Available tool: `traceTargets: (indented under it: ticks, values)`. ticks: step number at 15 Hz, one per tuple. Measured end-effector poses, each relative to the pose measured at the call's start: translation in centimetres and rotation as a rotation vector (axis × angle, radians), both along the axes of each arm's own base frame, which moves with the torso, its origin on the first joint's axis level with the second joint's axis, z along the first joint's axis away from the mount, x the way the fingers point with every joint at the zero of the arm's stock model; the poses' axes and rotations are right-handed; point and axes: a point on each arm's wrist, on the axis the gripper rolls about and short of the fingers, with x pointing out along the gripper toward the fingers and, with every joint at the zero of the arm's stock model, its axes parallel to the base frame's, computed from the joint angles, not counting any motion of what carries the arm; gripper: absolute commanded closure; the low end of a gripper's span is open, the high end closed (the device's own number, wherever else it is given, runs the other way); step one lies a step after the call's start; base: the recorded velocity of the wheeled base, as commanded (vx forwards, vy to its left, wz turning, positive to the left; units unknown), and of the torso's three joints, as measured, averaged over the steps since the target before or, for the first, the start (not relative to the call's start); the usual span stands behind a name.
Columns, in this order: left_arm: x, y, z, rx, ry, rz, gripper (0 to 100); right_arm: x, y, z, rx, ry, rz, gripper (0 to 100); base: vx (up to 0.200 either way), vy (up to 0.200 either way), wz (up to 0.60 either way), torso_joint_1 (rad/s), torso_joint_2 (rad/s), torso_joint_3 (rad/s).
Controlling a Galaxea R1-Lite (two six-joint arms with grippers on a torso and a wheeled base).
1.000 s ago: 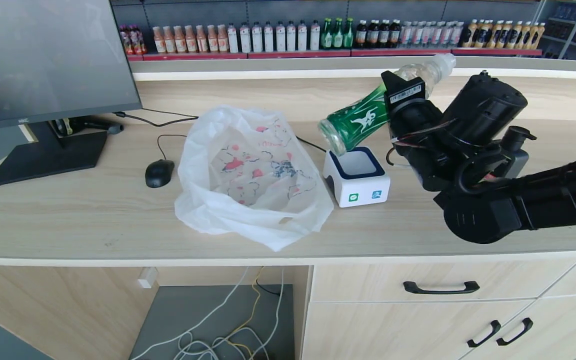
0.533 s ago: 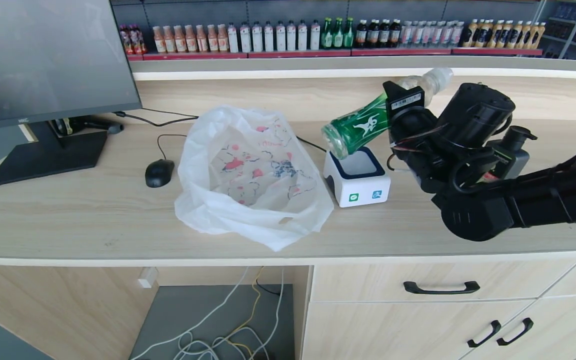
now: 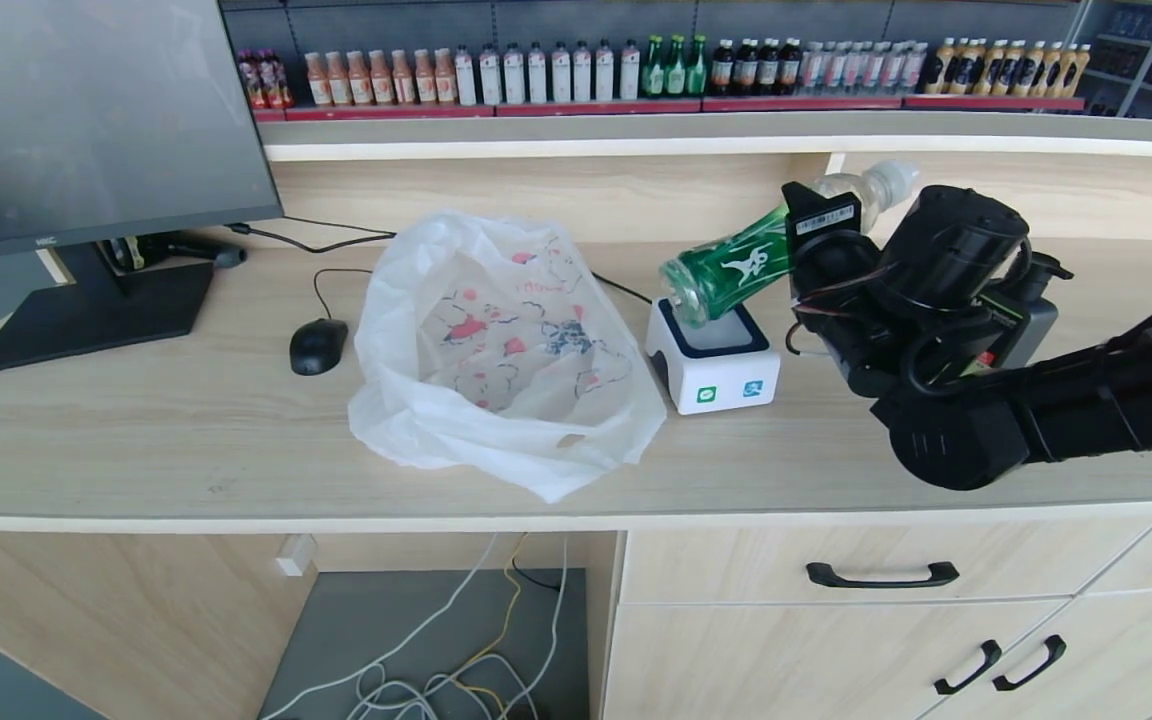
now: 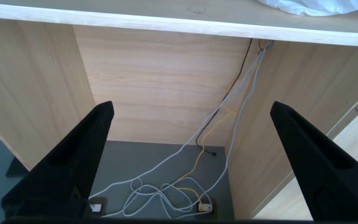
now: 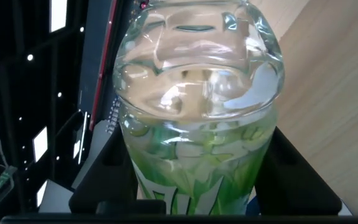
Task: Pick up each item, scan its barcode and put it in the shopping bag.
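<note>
Pale wood-grain is covering the bench (image 3: pixel 186 440), which is carrying everything, with the white scanner (image 3: pixel 714 358) sitting right of its middle. A dark monitor (image 3: pixel 86 110) is standing far to the scanner's left, at the back corner. The white shopping bag (image 3: pixel 496 350), printed with red and dark figures, is lying slumped with its mouth open just beside the scanner on its left, its plastic reaching the scanner's left wall. The right pincer (image 3: pixel 808 232) is hanging just behind and to the right of the scanner, its jaws closing around the middle of the bottle (image 3: pixel 736 270); in the right wrist view the black fingers (image 5: pixel 297 177) are pressing on both sides of the bottle (image 5: pixel 197 124). The bottle is clear plastic with a green label and is tilting, its base hanging low over the scanner's dark-rimmed top window and its capped neck pointing up and away to the scanner's back right. Whether the base is touching the scanner cannot be told. The left pincer (image 4: pixel 188 162) is hanging higher than the scanner, out before the bench's front edge, jaws spread wide and gripping nothing, with loose cables (image 4: pixel 166 193) lying on the floor beyond it. A black mouse (image 3: pixel 318 346) is resting well to the scanner's left, beyond the bag.
</note>
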Motion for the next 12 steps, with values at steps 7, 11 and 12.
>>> traceTargets:
  ticks: [7,11,12]
  values:
    - [0.0,0.0,0.0,0.0,0.0,-0.001,0,0.33,0.21,-0.66,-0.003,0.012,0.003,100,0.0,0.0,0.0,0.0,0.0,0.0]
    - [0.0,0.0,0.0,0.0,0.0,-0.001,0,0.41,0.19,-0.78,-0.004,0.015,0.002,100,0.0,0.0,0.0,0.0,0.0,0.0]
    - [0.0,0.0,0.0,0.0,0.0,0.0,0,0.43,0.18,-0.8,-0.004,0.015,0.001,100,0.0,0.0,0.0,0.0,0.0,0.0]
